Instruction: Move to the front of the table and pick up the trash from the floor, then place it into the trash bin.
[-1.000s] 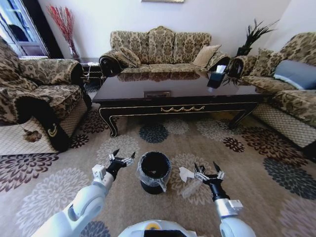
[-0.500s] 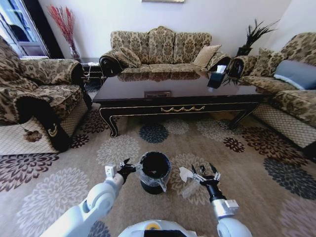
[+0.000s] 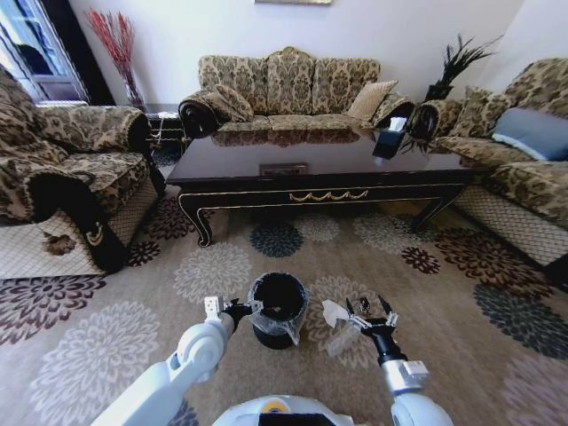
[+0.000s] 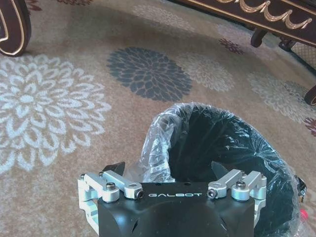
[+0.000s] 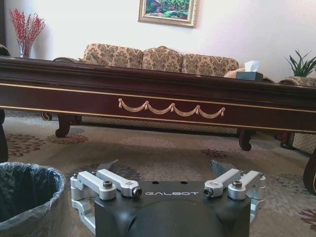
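The trash bin, round and black with a shiny liner, stands on the carpet in front of the long dark table. My left gripper is open at the bin's left rim; in the left wrist view, the left gripper sits right against the liner of the trash bin. The trash lies right of the bin: a crumpled white paper scrap and a clear wrapper. My right gripper is open beside the scrap, with nothing between its fingers. The right wrist view shows the right gripper facing the table.
Patterned sofas ring the table: an armchair on the left, a sofa behind and another on the right. A tissue box stands on the table. Open carpet spreads on both sides of the bin.
My left arm has swung right, bringing its gripper from beside the bin up against the rim. The right gripper has barely moved, staying beside the white scrap.
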You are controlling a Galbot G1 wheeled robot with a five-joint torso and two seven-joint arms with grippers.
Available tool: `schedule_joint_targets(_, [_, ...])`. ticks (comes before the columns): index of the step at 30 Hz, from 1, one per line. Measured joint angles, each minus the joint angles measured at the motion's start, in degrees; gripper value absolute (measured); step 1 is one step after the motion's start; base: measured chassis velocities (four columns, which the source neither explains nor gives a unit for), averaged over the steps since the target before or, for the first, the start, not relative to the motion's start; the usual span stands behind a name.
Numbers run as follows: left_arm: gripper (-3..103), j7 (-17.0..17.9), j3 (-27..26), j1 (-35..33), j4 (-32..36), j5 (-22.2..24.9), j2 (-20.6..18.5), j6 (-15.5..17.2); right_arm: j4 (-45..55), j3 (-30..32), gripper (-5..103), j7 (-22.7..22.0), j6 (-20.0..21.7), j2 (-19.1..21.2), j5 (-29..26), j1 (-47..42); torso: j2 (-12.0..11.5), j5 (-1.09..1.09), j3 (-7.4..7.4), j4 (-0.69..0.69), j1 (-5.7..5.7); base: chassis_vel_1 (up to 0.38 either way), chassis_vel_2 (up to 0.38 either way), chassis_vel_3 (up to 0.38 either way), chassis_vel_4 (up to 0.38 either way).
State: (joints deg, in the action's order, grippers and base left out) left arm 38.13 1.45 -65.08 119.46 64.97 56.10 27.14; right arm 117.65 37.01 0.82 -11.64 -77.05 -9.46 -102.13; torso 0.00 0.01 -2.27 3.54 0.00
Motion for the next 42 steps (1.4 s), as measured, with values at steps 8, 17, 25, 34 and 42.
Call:
schedule_joint_targets(8, [97,4.34,0.99,1.51,-2.02,4.99,2.31,1.57,-0.11,0.02,100,-0.1,0.01,-0.3,0.32,-0.5,0.0,-0.01,0.0,0.0,0.0,0.0,0.0,0.0,0.0])
schedule_joint_targets(17, [94,10.21,1.25,6.39,-4.44,11.59,5.48,6.08,-1.07,-0.62,100,-0.36,0.01,-0.79,1.09,-0.71,0.0,-0.01,0.0,0.01,0.0,0.0,0.0,0.0,0.0])
schedule_joint_targets(25, [88,15.59,1.29,8.82,-7.62,16.15,7.03,8.49,-1.48,-0.61,100,-0.77,-0.02,-0.94,1.3,-0.64,0.0,0.0,0.0,0.0,0.0,0.0,0.0,0.0,0.0])
schedule_joint_targets(34, [90,17.74,0.93,10.65,-11.28,18.61,9.02,8.66,-1.63,-0.79,100,-0.96,0.04,-0.95,1.08,-0.55,0.0,-0.01,0.0,0.0,0.0,0.0,0.0,0.0,0.0])
schedule_joint_targets(42, [88,17.84,0.59,11.05,-13.93,18.59,10.01,8.85,-1.51,-0.71,100,-1.04,0.04,-0.69,1.11,-0.98,0.01,0.02,0.02,-0.02,0.0,0.0,0.0,0.0,0.0])
